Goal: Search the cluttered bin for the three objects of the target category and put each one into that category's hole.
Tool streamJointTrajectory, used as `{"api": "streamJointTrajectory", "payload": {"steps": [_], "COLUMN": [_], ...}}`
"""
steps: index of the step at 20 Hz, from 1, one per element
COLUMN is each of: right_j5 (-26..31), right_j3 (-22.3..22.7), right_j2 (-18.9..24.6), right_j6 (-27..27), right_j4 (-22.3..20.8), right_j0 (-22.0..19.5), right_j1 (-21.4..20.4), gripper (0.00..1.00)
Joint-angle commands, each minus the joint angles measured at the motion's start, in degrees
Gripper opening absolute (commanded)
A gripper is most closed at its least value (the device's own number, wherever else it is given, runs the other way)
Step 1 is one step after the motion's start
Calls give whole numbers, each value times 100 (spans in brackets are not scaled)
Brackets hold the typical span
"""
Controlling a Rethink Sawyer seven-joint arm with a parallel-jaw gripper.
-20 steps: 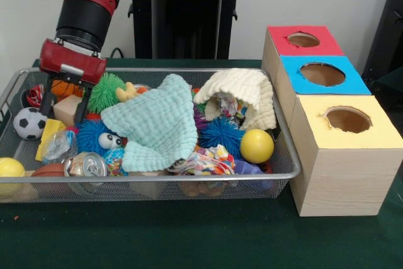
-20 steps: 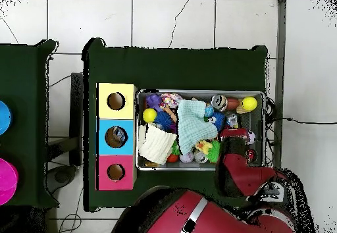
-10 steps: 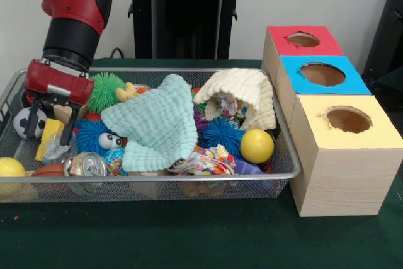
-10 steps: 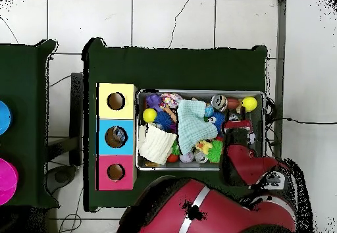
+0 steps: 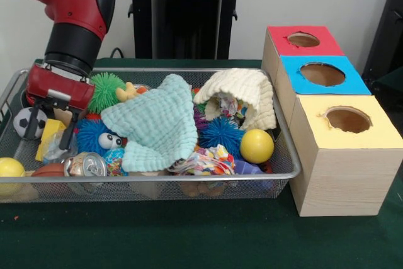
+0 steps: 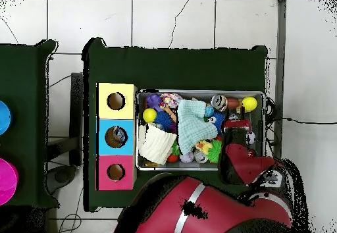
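- Hanging low over the left end of the wire bin [image 5: 286, 155], as the front view shows it, the gripper [image 5: 49, 131] has its two black fingers spread apart with nothing clamped between them; one finger drops beside the soccer ball [image 5: 27, 122], the other beside a tan wooden block [image 5: 65, 116].
- A yellow block [image 5: 50, 133] lies directly under the gripper, between the two fingers, with crumpled clear wrap just in front of it.
- Near the bin's front rim sit a drink can [image 5: 85, 165] on its side, a yellow ball [image 5: 11, 168] at the front left corner, and a blue spiky ball with eyes [image 5: 96, 137].
- A mint green cloth [image 5: 156, 124] covers the bin's middle; a cream cloth [image 5: 242, 96] is draped toward the right end, over a patterned bundle.
- A second yellow ball [image 5: 256, 145] rests near the bin's right edge, just beside another blue spiky ball [image 5: 220, 132].
- A green spiky ball [image 5: 105, 91] sits toward the back rim, close to the red gripper body.
- Just beside the bin's right end stands a wooden box with three holes, topped red [image 5: 303, 40], blue [image 5: 322, 74] and yellow [image 5: 347, 120].
- Which items belong to the target category cannot be told.
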Motion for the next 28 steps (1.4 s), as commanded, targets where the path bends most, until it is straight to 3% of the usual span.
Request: {"api": "streamJointTrajectory", "payload": {"steps": [1, 10, 28], "right_j5": [-183, -115, -317], "right_j3": [163, 272, 510], "right_j2": [75, -28, -116], "right_j6": [85, 311, 335], "right_j4": [616, 523, 743], "right_j0": [253, 385, 470], "right_j1": [128, 92, 333], "gripper": [100, 100, 100]}}
